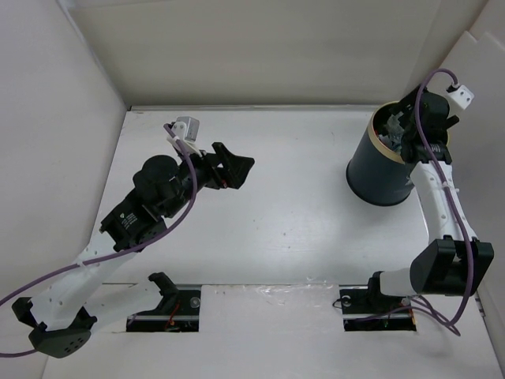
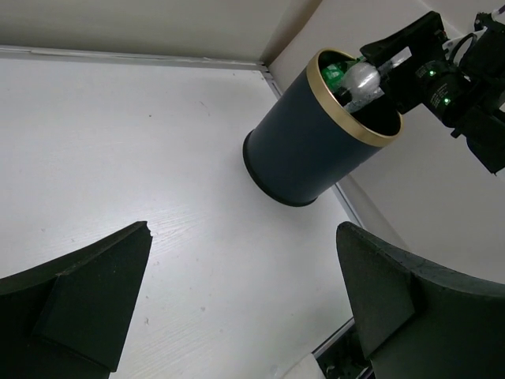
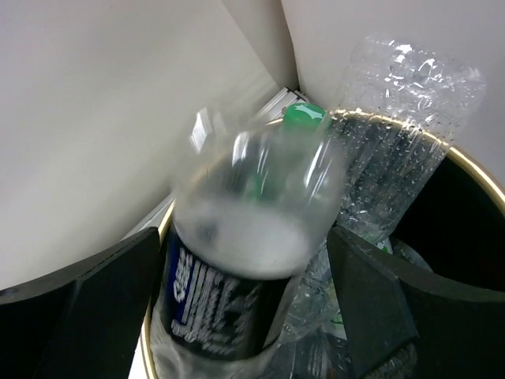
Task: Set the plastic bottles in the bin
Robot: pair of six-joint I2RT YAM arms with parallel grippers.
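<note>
Seen from above, your left gripper (image 1: 235,167) hangs over the white table (image 1: 300,229), well to the left of the bin (image 1: 379,178). Your right gripper (image 1: 401,126) sits over the bin's gold rim, at the far right by the wall (image 1: 481,95).

In the left wrist view, your left fingers (image 2: 79,304) are spread wide over bare tabletop. The bin stands upright near the corner. A clear bottle (image 2: 364,77) sits at the right gripper's tips, just above the rim, and a green bottle (image 2: 335,75) lies inside, right beside it.

In the right wrist view, the clear bottle, with its dark blue label, fills the gap between your right fingers (image 3: 79,304) over the bin's mouth. It is blurred, so you cannot tell whether the fingers are pressing on it or are just clear of it. Behind it a crinkled bottle (image 3: 402,110) sticks up out of the bin against the rim. A green cap (image 3: 304,115) shows between the two bottles.
</note>
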